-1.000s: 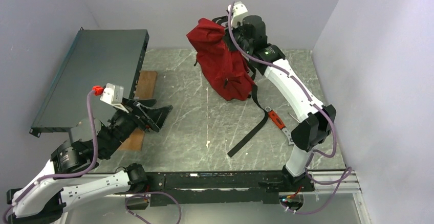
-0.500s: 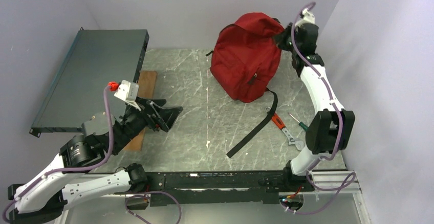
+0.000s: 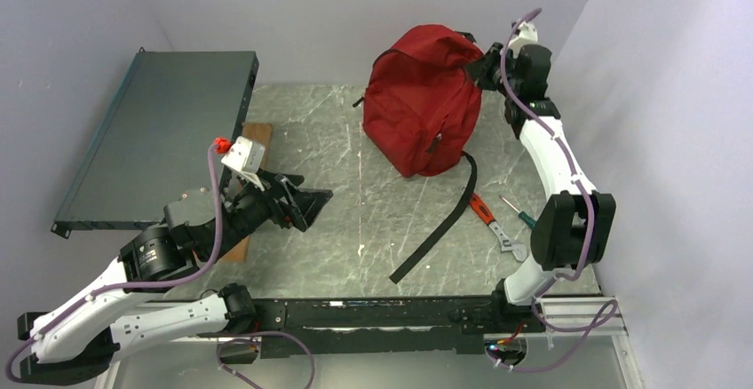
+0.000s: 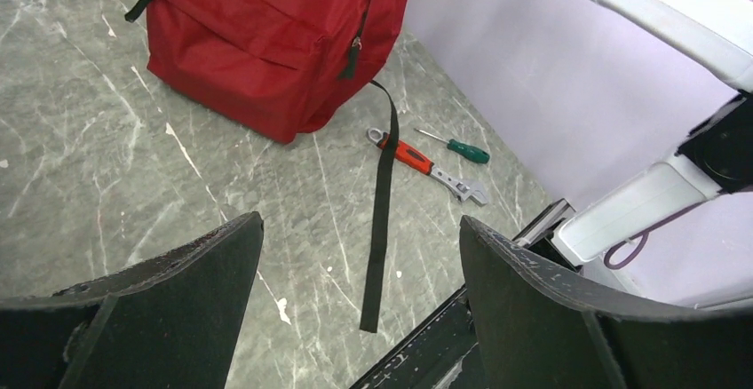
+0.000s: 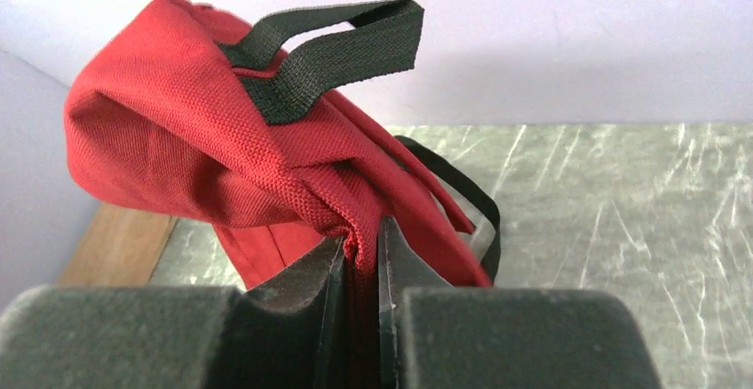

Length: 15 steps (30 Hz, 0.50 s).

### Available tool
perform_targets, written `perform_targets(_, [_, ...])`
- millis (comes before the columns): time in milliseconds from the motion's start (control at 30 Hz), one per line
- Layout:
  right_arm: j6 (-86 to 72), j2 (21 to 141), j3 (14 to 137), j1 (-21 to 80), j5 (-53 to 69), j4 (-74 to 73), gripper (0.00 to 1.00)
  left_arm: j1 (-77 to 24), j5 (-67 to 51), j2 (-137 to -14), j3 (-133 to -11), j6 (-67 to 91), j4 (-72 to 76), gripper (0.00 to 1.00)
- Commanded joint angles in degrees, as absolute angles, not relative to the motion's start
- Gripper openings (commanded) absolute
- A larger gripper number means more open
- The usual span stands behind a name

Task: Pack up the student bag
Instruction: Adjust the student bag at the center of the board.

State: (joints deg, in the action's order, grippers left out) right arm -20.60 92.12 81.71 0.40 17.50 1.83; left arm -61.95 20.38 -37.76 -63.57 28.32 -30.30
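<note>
Grip: right tool (image 5: 362, 249) has its jaws pinched nearly together on a fold of red fabric at the top of the bag (image 5: 178, 131), just under the black carry loop (image 5: 355, 56). Bag stands upright near the far edge of the table (image 3: 355, 202), right of centre, with its base on the surface and its top corner in that grip. Black strap (image 3: 439, 220) trails from the bag's base toward the near edge. Just right of the strap lie a red-handled wrench (image 3: 495, 226) and a green-handled screwdriver (image 3: 518, 211), near the right edge. Left tool (image 4: 360, 225) has its jaws wide apart with nothing between them, over the near-left part of the table, well apart from the bag. Dark flat panel (image 3: 160, 131) sits along the left edge, with a wood block (image 3: 256, 145) beside it.
</note>
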Motion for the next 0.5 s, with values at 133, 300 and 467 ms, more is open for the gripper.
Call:
perform_targets(133, [-26.2,98.1,112.1,1.2,20.0,-2.3,0.00,-61.9,18.4,-39.2,-65.4,28.8,-27.1,0.87])
perform_targets(300, [-25.9,99.4,119.7,1.8,12.5,-6.2,0.00,-61.8,18.3,-39.0,-65.2,28.7,-26.4,0.87])
perform_targets(467, [-21.3,100.4,105.8,0.7,0.7,-5.1,0.00,-61.8,17.8,-38.6,-64.0,29.1,-26.1,0.87])
